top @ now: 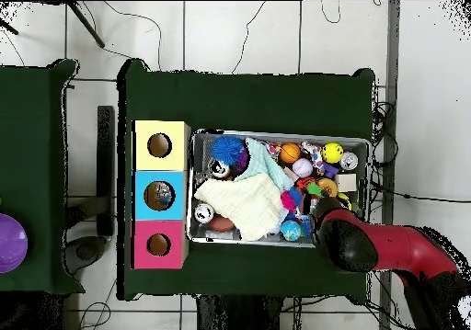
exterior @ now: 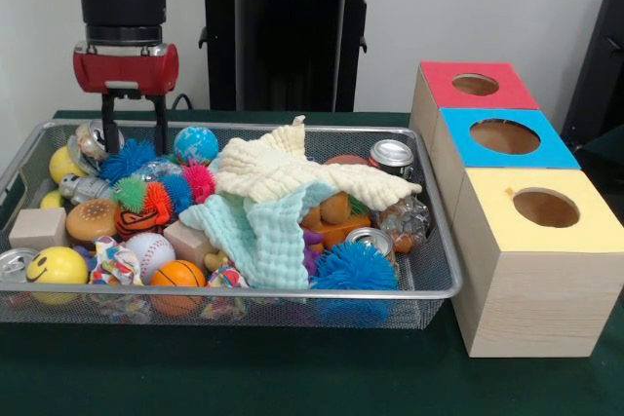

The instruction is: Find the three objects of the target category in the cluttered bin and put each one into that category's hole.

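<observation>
green table cover (exterior: 292,377), purple disc (top: 11,244)

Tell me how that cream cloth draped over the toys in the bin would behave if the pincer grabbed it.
The cream cloth looks floppy: it sags over the toys beneath. It would probably hang and unfold when lifted, not hold shape. Since it overlaps the pale green cloth, it may drag that along or disturb the toys. The pincer stands apart from it, open.

Front view: wire bin (exterior: 434,284) sits left of three boxes (exterior: 531,270), which run front to back in a row just beside it. Cloths (exterior: 283,192) lie heaped mid-bin over other items. Cans (exterior: 392,155) at bin's right end, balls (exterior: 57,266) crowd the left. Gripper (exterior: 135,138) hangs over far-left corner, poss. touching the clutter.
</observation>
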